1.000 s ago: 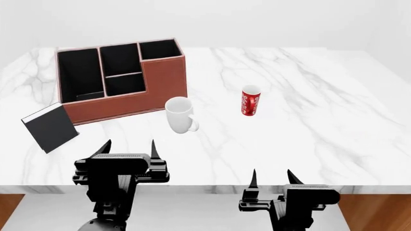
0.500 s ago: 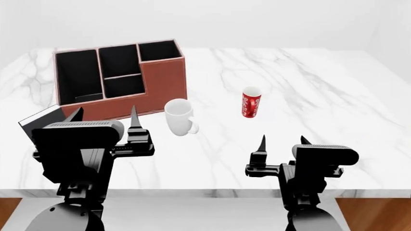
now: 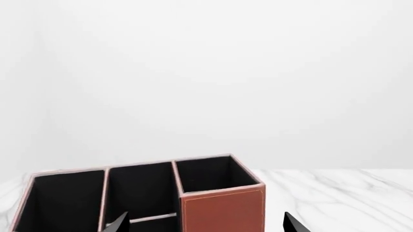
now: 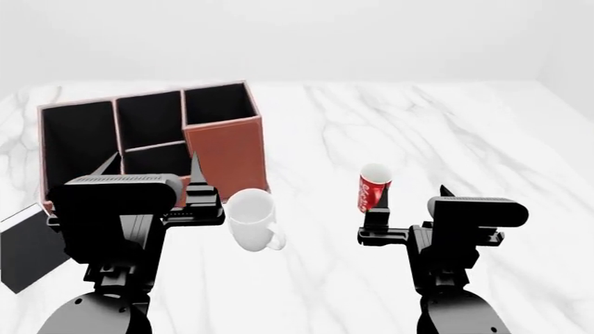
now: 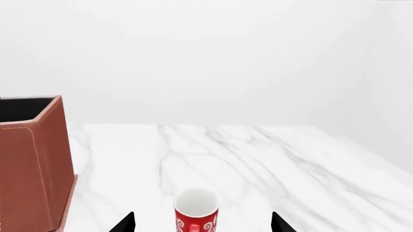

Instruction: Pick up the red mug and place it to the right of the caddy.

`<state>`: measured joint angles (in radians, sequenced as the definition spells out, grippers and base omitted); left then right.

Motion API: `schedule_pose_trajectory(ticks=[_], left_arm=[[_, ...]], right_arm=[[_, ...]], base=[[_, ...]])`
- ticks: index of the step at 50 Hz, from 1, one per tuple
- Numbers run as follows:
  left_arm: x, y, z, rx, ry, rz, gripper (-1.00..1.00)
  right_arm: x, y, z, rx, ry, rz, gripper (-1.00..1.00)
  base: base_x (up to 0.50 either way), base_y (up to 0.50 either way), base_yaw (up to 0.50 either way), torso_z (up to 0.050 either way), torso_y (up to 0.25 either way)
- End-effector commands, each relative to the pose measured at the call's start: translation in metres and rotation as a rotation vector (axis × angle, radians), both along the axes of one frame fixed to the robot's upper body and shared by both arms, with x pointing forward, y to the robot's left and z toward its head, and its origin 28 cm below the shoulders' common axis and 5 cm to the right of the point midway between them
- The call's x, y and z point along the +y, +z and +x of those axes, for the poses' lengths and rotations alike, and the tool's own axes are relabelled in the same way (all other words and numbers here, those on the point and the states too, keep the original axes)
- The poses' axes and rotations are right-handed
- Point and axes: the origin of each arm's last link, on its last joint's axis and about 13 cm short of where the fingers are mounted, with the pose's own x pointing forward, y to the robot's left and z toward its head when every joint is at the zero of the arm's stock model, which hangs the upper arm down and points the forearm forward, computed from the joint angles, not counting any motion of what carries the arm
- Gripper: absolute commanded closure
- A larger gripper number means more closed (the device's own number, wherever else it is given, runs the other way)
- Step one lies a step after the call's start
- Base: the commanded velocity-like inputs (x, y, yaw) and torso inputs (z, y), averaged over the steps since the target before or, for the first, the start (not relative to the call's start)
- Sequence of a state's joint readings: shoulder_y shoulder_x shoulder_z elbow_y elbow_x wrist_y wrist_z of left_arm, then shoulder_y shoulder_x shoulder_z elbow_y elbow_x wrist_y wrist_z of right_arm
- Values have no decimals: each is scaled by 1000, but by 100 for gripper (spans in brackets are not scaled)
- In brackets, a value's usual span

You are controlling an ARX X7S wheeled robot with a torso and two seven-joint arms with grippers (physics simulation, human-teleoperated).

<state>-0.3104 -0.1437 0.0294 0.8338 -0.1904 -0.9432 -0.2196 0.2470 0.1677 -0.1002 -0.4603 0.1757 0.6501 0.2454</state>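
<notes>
The red mug [image 4: 372, 186] stands upright on the marble table [image 4: 464, 125], its white inside showing. My right gripper [image 4: 412, 199] is open just in front of it. In the right wrist view the red mug [image 5: 195, 212] sits centred ahead of the gap of the right gripper [image 5: 202, 223], untouched by either fingertip, with its handle facing the camera. The reddish-brown caddy [image 4: 222, 149] stands at the back left. My left gripper [image 4: 150, 167] hovers open in front of the caddy. The left wrist view shows the caddy [image 3: 223, 208] just beyond the open left gripper [image 3: 204, 226].
A plain white mug [image 4: 252, 219] stands between the two arms, in front of the caddy's right corner. A black book [image 4: 28, 247] lies at the left, partly behind my left arm. The caddy's side wall [image 5: 32, 169] shows in the right wrist view.
The head view has shifted forward over the table. Both arms advanced; the right gripper has come up to the red mug and the left gripper is now in front of the caddy.
</notes>
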Motion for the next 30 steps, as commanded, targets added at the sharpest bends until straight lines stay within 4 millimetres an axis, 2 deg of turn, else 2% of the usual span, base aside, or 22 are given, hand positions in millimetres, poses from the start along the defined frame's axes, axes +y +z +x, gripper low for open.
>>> schedule_pose_trajectory(ticks=[1,26,30], left_arm=[[0,0,0,-4,4,3,-100],[1,2,-1,-10,1,-2,-100],[2,2,-1,-8,1,-5,-100]], right_arm=[[0,1,1,-1,1,-11,-100],[1,0,1,3,19,-22,-100],[2,-1,1,4,29,-23,-100]], base=[[500,0,0,0,0],[498,0,0,0,1],[31,0,0,0,3]])
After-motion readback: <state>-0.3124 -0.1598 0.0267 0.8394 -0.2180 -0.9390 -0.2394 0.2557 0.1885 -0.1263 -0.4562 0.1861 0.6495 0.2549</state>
